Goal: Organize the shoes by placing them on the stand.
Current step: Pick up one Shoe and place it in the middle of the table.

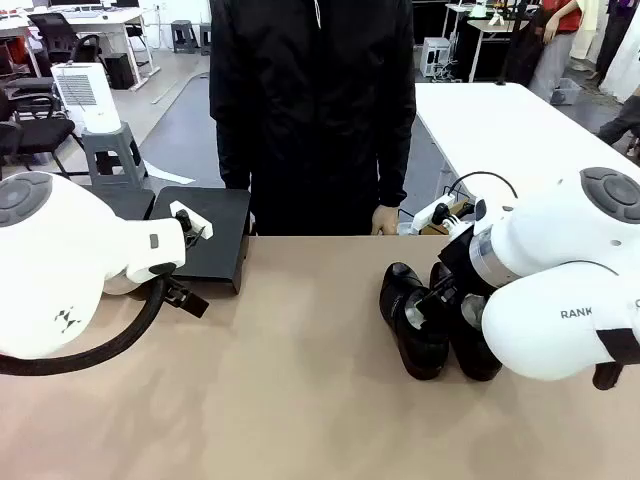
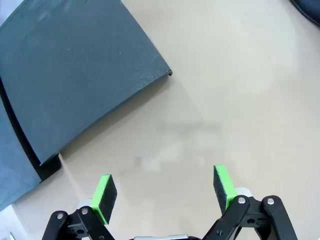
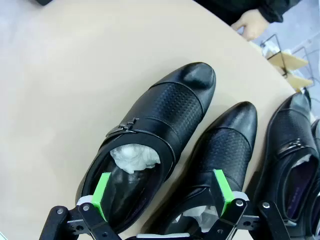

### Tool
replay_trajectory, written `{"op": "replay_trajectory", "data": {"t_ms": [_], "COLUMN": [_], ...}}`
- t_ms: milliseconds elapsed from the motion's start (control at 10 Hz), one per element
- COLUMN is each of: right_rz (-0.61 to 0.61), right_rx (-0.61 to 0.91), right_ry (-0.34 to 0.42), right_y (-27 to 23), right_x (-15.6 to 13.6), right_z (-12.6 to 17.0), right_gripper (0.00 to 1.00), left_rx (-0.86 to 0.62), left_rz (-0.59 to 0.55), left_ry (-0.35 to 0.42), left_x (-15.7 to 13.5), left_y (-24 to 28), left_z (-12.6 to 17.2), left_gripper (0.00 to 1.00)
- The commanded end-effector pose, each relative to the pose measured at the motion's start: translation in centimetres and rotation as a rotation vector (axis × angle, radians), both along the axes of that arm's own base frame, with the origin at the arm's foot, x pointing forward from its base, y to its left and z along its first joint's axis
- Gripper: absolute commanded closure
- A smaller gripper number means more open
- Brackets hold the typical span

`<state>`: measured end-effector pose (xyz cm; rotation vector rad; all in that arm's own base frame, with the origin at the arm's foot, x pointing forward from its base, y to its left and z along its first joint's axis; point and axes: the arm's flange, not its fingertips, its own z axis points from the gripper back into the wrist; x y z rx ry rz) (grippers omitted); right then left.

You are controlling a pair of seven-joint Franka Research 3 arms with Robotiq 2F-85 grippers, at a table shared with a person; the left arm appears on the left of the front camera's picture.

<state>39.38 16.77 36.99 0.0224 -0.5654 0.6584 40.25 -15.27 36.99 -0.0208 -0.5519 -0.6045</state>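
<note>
1. Shoes (image 1: 415, 325) lie bunched at the right centre of the front frame, on the desk (image 1: 300, 400), directly beneath the right tool (image 3: 162, 192). None is on the stand (image 1: 225, 225), which sits at the upper left of that frame, well apart from them.
2. Right tool: released, jaws wide, grasping nothing. In its wrist view one green pad (image 3: 102, 192) hangs over the paper-stuffed mouth of the buckled shoe (image 3: 165, 110) and the other over the second shoe (image 3: 227, 142), so the spread straddles two shoes, not one.
3. Long axis: both shoes run from the lower centre of that frame toward the upper right, heels nearest the tool, toes away. The line between the pads crosses this axis. That should suit a pinch across a shoe's sides once the tool centres on one. A third shoe (image 3: 290, 145) lies beside them at the right edge.
4. Left tool (image 2: 165, 185): released and empty, over bare desk just beside the stand's corner, which lies in the upper left of its view.
5. Judgement: the right arm is nearer the shoes and the left arm nearer the stand, so the carry would run right to left across the front frame.
</note>
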Motion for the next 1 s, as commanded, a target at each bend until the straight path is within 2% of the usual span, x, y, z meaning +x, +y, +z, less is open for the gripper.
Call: {"op": "replay_trajectory", "data": {"t_ms": [0, 900], "right_rz": [0.0, 0.0], "right_rx": [0.001, 0.001], "right_ry": [-0.004, -0.004], "right_y": [0.02, 0.02], "right_x": [0.04, 0.04], "right_z": [0.09, 0.09], "right_gripper": [0.0, 0.0], "left_rx": [0.0, 0.0], "left_rz": [0.0, 0.0], "left_ry": [0.0, 0.0], "left_x": [0.0, 0.0], "left_y": [0.0, 0.0], "left_z": [0.02, 0.02], "left_gripper": [0.0, 0.0]}}
